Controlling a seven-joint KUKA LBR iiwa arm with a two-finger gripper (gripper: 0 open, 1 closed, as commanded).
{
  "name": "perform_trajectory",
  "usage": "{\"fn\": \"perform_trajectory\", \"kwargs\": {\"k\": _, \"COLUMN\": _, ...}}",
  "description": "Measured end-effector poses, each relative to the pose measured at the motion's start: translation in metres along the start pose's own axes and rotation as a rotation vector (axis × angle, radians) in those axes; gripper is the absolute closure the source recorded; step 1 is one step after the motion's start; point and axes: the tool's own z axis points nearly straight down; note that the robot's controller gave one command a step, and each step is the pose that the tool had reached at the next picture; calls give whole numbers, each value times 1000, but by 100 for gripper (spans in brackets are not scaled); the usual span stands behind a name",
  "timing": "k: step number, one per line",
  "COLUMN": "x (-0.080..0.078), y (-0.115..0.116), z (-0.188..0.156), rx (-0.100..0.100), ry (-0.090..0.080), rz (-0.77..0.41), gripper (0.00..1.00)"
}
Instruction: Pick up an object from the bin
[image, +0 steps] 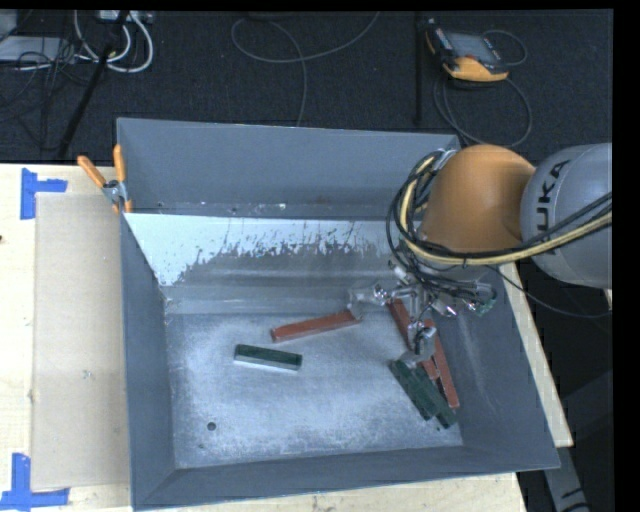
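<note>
My gripper (421, 338): over red-brown bar (446, 385) and dark green bar (420, 392) lying side by side, right side of bin (250, 190); my grip's state unreadable.

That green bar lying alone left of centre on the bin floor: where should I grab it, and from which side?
I'd take the green bar at mid-length, across its narrow width, from straight above. It lies flat with both long edges free; the brown bar sits apart from it.
</note>
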Motion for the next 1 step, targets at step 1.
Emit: {"fn": "perform_trajectory", "kwargs": {"k": 1, "x": -44, "y": 27, "z": 56, "rx": 0, "ry": 0, "rz": 62, "gripper": 0}}
